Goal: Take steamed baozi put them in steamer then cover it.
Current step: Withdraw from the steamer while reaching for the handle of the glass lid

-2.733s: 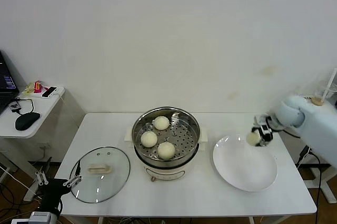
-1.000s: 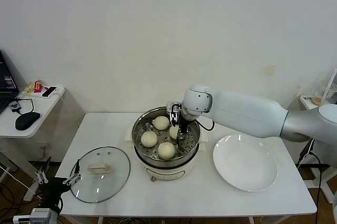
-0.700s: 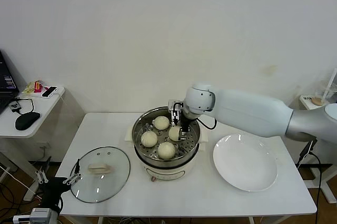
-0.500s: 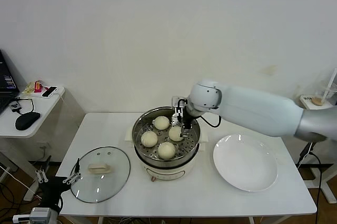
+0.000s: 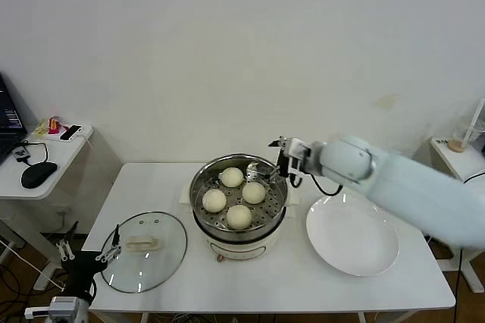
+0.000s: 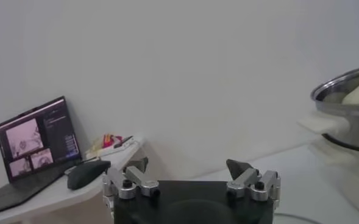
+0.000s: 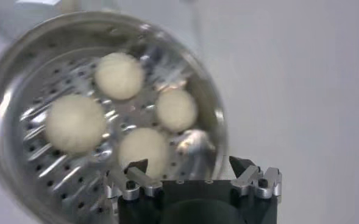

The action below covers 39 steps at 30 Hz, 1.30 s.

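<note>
Since all four steamed baozi (image 5: 233, 195) already sit on the perforated tray, the only risk left is the lid step. My left tool (image 5: 85, 258) hangs off the near-left corner of the tabletop (image 5: 151, 186), fingers spread wide, nothing in them, just beside the cover (image 5: 144, 251). The cover lies flat close to the tabletop's front edge, its rim partly over my tool's side; a sloppy pinch on the cream bar handle (image 5: 142, 244) could push it off that edge, and glass would probably slip if I grab off-centre. Open tabletop between cover and steamer (image 5: 239, 198) gives room to carry it across. The buns rise near the steel rim, so a tilted lid might catch on one or land crooked. My right tool (image 5: 284, 158) is at the steamer's far-right rim, wide and empty; lingering there, it would likely be hit by the incoming lid. The white plate (image 5: 352, 236) lies bare to the right.
</note>
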{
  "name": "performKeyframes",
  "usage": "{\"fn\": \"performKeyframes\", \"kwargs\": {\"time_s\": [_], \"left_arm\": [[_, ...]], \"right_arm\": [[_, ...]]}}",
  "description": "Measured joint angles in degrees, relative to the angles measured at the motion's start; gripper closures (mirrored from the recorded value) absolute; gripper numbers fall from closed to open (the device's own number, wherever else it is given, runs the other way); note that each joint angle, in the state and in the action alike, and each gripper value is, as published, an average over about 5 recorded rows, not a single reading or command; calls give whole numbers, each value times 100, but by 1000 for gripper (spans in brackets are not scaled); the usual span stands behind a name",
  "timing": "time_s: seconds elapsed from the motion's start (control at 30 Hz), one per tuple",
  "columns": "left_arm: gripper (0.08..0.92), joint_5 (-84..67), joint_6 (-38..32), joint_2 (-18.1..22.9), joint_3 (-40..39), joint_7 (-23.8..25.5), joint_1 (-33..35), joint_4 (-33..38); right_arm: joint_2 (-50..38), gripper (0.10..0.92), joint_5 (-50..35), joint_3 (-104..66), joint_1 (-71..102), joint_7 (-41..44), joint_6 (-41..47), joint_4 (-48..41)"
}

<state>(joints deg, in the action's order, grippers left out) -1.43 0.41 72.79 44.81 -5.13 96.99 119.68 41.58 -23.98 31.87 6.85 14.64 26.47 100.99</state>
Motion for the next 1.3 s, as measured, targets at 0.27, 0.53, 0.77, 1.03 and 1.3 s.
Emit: {"fn": "performKeyframes", "kwargs": {"time_s": [0.27,0.53,0.77,1.03,1.3], "left_arm": [[177,251,-171,-5,-186,-91,-97,-197],[177,1471,-294,-141,-245,-297,-171,-512],[177,3523,-488,-363,-158,-324,-45,-808],[177,5753,-626,-421,-197,-435,125,-1098],[177,6977,-657,-445,-324,-437,-60,-1422]], "right_arm": [[738,203,728,-3057,3043,-448,-1653,310],[2052,203,1054,-5805,5724,-314,-2867,455],[2913,203,1195,-7442,7321,-309,-3333,542],[3449,203,1303,-8119,8020,-315,-3581,609],[3733,203,1309,-8402,8374,-335,-3725,627]]}}
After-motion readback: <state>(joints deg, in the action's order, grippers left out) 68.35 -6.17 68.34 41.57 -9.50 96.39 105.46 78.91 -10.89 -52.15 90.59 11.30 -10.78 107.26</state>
